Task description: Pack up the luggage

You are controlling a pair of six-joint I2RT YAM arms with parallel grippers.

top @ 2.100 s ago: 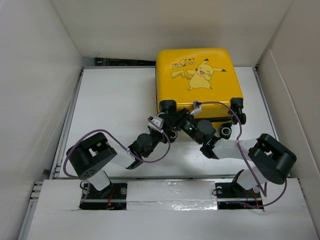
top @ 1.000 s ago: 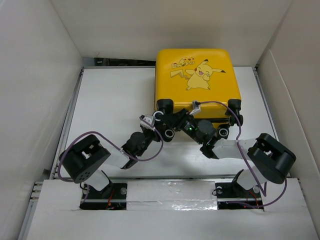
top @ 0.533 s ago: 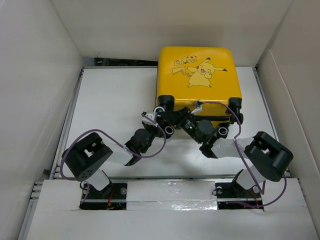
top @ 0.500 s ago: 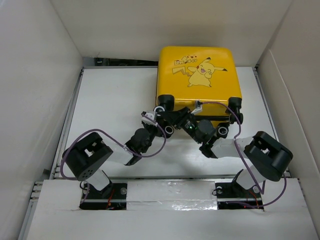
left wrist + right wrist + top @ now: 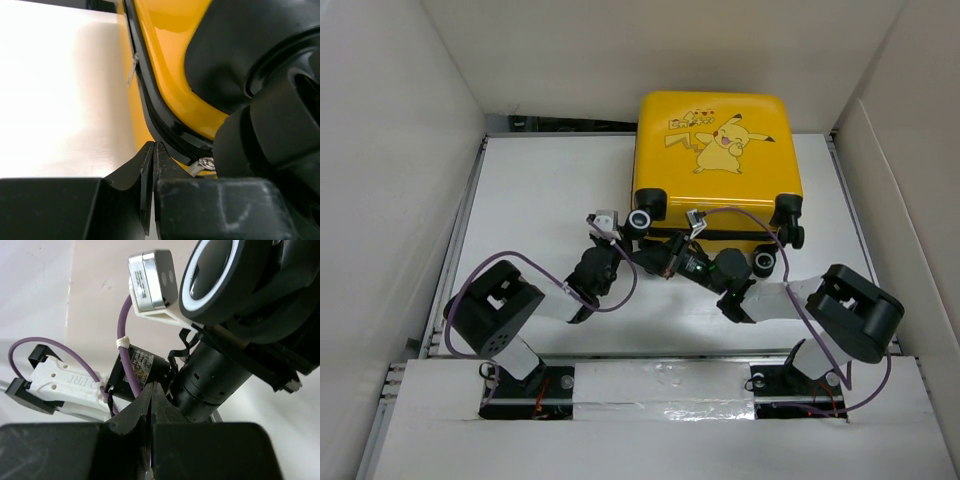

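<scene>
The luggage (image 5: 715, 165) is a yellow hard-shell case with a cartoon print, lying shut and flat at the back of the table, wheels toward me. My left gripper (image 5: 620, 236) sits by its near-left wheel (image 5: 640, 220), shut and empty. In the left wrist view the shut tips (image 5: 152, 146) rest just short of the black zip trim (image 5: 160, 122), with a metal zip pull (image 5: 202, 165) to their right. My right gripper (image 5: 652, 258) is below that corner, pointing left at the left wrist. It is shut (image 5: 152, 386) with nothing between its fingers.
White walls enclose the white table (image 5: 540, 200) at the back, left and right. The luggage's other near wheels (image 5: 767, 262) stick out at the right. Purple cables (image 5: 620, 290) loop off both arms. The left arm's wrist (image 5: 210, 380) fills the right wrist view close ahead.
Both grippers have closed. The left has moved leftward and toward the back wall, and the right has drawn back from the luggage's near edge, uncovering its near-left wheel. The luggage has slid slightly toward the back wall.
</scene>
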